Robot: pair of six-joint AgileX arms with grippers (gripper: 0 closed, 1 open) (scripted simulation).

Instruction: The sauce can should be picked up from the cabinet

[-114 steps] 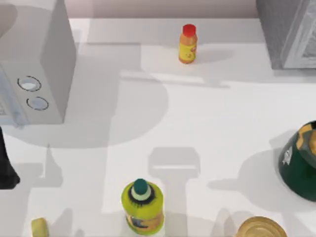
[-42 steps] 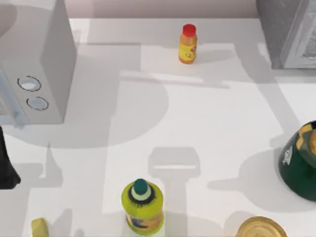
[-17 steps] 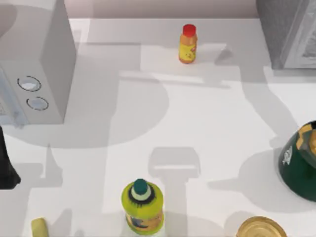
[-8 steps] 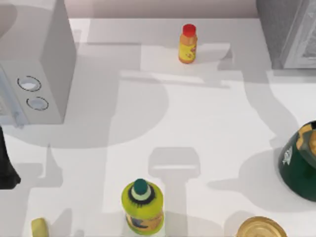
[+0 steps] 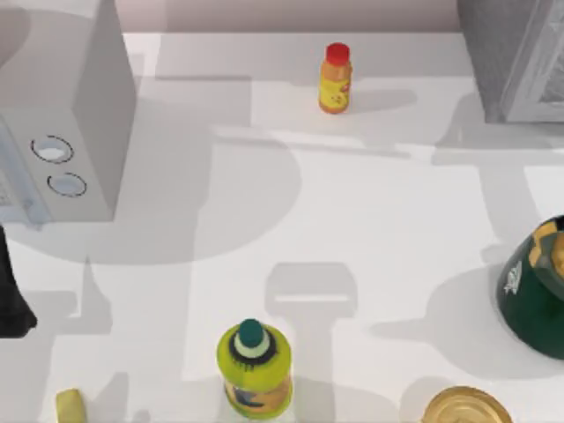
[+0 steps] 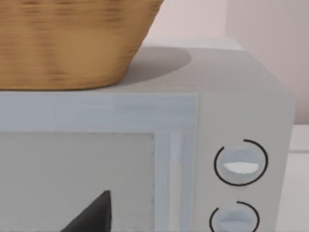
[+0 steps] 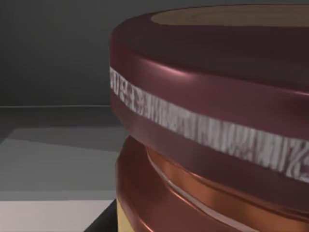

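Close before our right wrist camera, the sauce can (image 7: 212,121) stands against the dark inside of the cabinet (image 7: 53,53); whether our right fingers are spread we cannot tell. Our left arm (image 5: 11,291) sits parked at the top view's left edge beside the microwave (image 5: 88,132).

Words on the small orange bottle (image 5: 335,79): label too small to read.
Words on the yellow-green bottle (image 5: 255,370): dark print, not readable.
Marks on the green bowl (image 5: 533,286): white and gold shapes, no letters to make out.
Microwave (image 5: 62,115) knobs: no numbers.
Sauce can (image 7: 217,121): white band, no words.
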